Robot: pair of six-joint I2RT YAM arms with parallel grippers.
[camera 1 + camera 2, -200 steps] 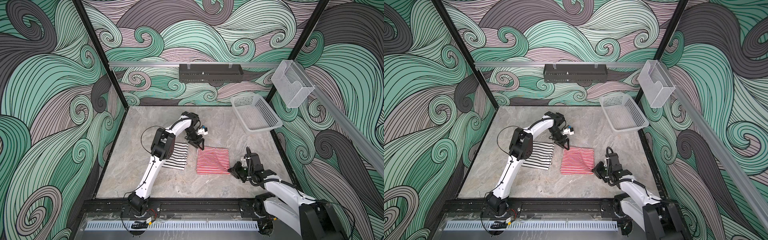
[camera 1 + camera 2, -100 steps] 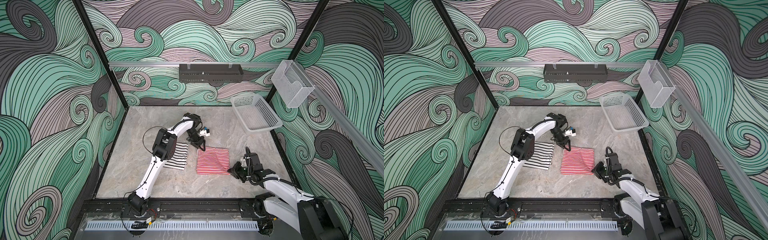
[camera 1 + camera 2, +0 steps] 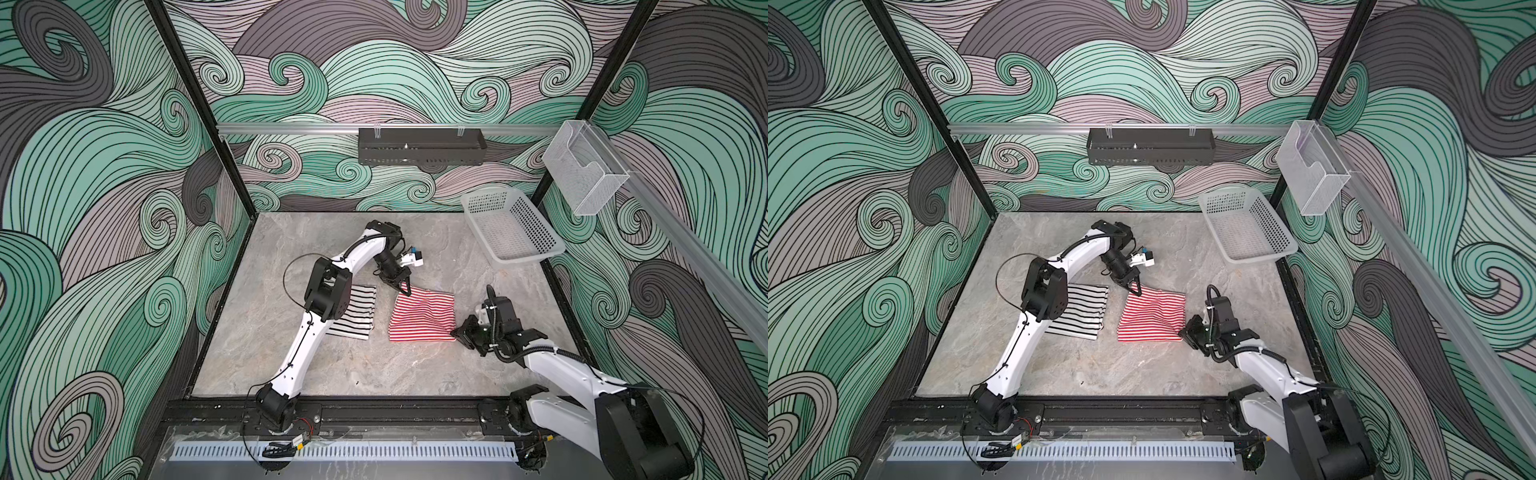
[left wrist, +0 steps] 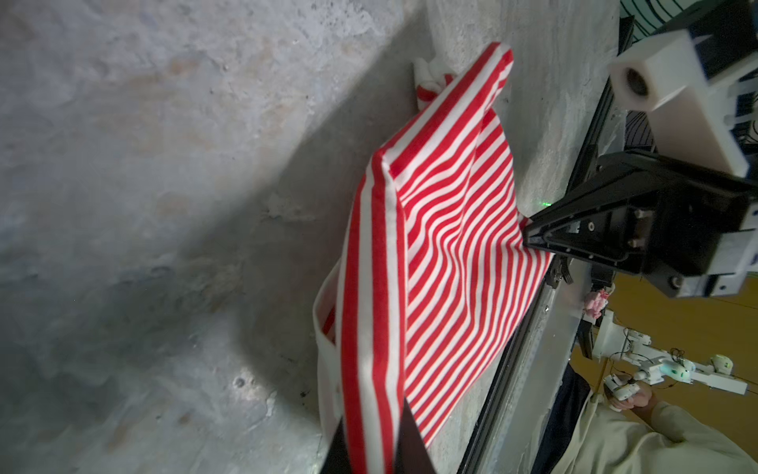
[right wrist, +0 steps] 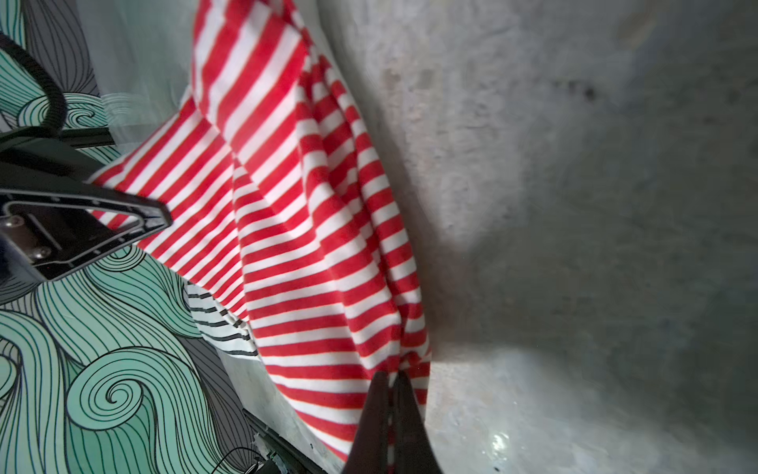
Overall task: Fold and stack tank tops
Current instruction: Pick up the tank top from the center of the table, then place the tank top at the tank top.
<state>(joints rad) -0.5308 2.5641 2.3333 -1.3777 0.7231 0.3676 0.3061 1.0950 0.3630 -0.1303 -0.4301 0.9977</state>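
Note:
The red-and-white tank top [image 3: 422,316] [image 3: 1152,318] lies folded near the middle of the stone table. My left gripper [image 3: 405,289] [image 3: 1136,289] is shut on its far left corner, and striped cloth runs between the jaws in the left wrist view [image 4: 371,435]. At the near right corner my right gripper [image 3: 457,333] [image 3: 1185,332] is shut on the cloth, pinched tight in the right wrist view [image 5: 391,410]. Both held corners are raised a little. The black-and-white tank top [image 3: 355,313] [image 3: 1081,311] lies folded flat to the left, partly hidden under my left arm.
A white perforated basket [image 3: 513,226] [image 3: 1246,224] stands at the back right corner of the table. A black tray [image 3: 419,145] and a clear holder [image 3: 582,166] hang on the walls. Black frame rails edge the table.
My left gripper has come down onto the red top's far left corner and shut on it. The right gripper has kept its hold on the near right corner.

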